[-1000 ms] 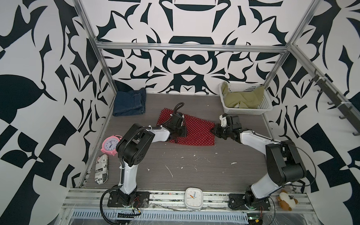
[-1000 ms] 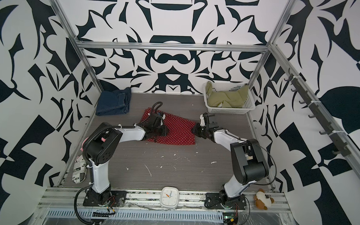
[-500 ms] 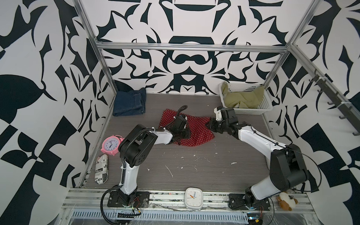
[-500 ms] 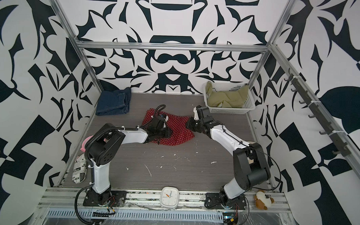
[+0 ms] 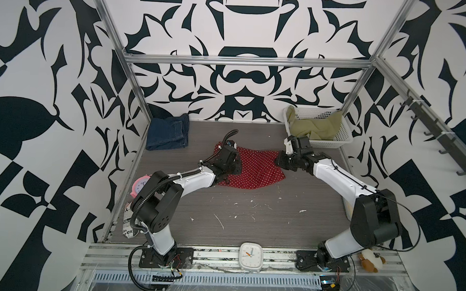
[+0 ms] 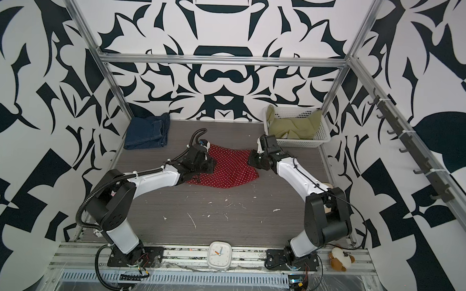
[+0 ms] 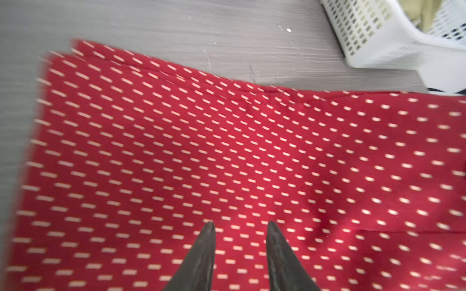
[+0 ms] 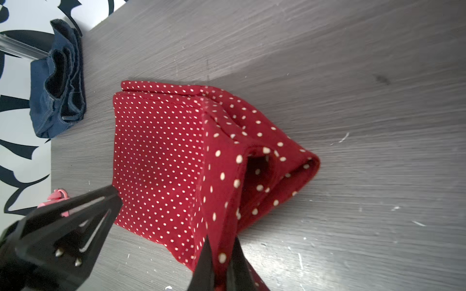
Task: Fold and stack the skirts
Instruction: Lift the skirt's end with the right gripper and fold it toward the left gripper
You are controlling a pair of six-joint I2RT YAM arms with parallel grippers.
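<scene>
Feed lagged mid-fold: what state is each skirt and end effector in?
Red skirt: partly folded on the table, one corner pinched.
Denim skirt: folded, at the table's back left corner.
Olive skirt: crumpled, unfolded, in the white basket.
Left end effector: open over the red skirt, holding nothing.
Right end effector: shut on the red skirt's corner.
</scene>
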